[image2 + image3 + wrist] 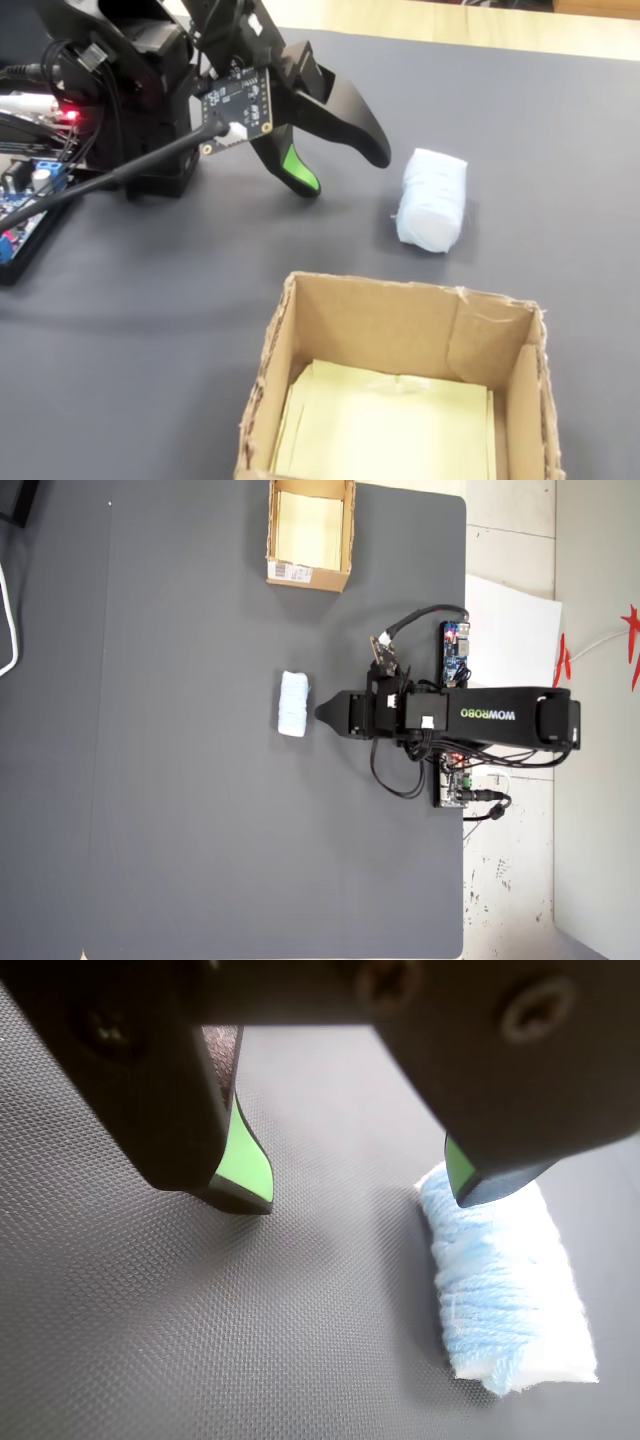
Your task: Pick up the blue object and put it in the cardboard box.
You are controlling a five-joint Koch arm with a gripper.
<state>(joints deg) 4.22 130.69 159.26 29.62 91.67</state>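
Observation:
The blue object (432, 200) is a pale blue ribbed roll lying on the dark grey mat. It also shows in the overhead view (294, 705) and at the lower right of the wrist view (510, 1280). My gripper (342, 172) hangs open just left of the roll in the fixed view, with nothing between its green-padded fingers. In the wrist view the gripper (362, 1196) has one fingertip over the roll's near end and the other over bare mat. The cardboard box (390, 325) stands open at the front, with a pale yellow inside. In the overhead view the cardboard box (320, 577) sits at the top.
The arm's base (150, 90), circuit boards (30, 190) and cables crowd the left of the fixed view. In the overhead view the arm (470, 718) reaches in from the mat's right edge, beside a white sheet (510, 620).

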